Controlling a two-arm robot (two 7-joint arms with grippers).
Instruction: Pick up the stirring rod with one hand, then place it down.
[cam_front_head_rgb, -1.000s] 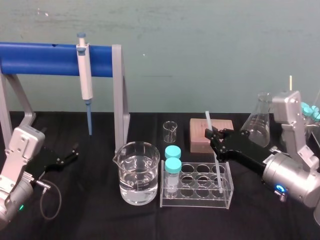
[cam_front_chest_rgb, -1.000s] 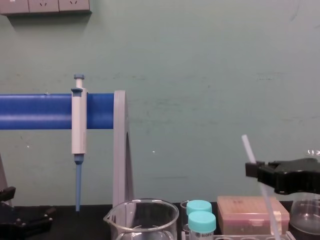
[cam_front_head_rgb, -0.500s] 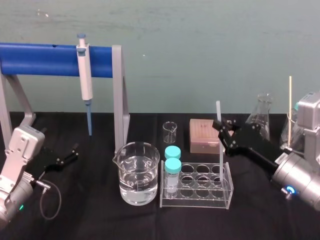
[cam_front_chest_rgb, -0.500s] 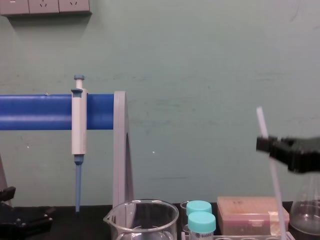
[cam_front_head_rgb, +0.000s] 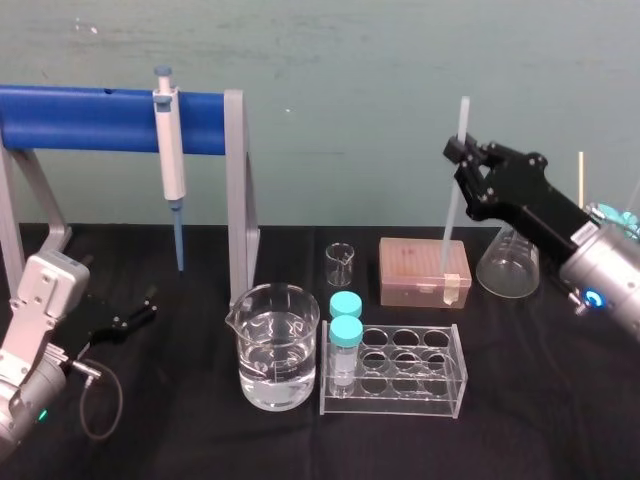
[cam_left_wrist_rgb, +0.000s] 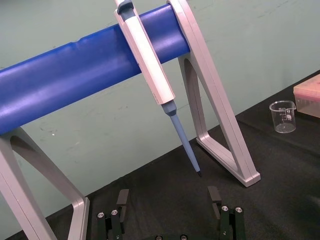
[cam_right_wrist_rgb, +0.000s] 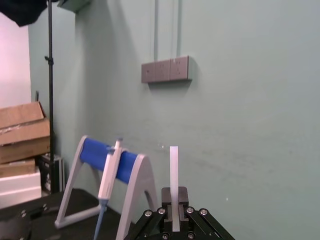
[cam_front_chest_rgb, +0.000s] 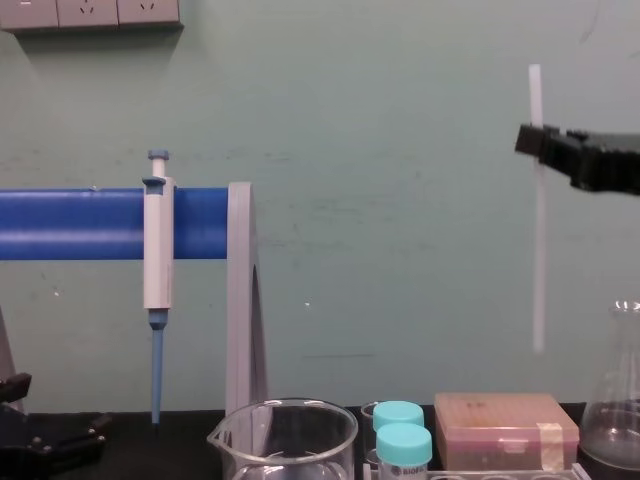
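The right gripper is clenching the stirring rod near its upper end, raised well above the black table on the right side; a short length of rod is projecting above the jaws, and the longer part is hanging below them. The rod is standing close to upright, with a slight tilt in the head view; its lower end is hanging free in the air, above the pink box and clear of it in the chest view. The test-tube rack is sitting in front of the box; the conical flask is standing just to the box's right, below the gripper. The left gripper is resting low at the left with its fingers spread apart, gripping nothing, near the blue stand that is carrying the pipette.
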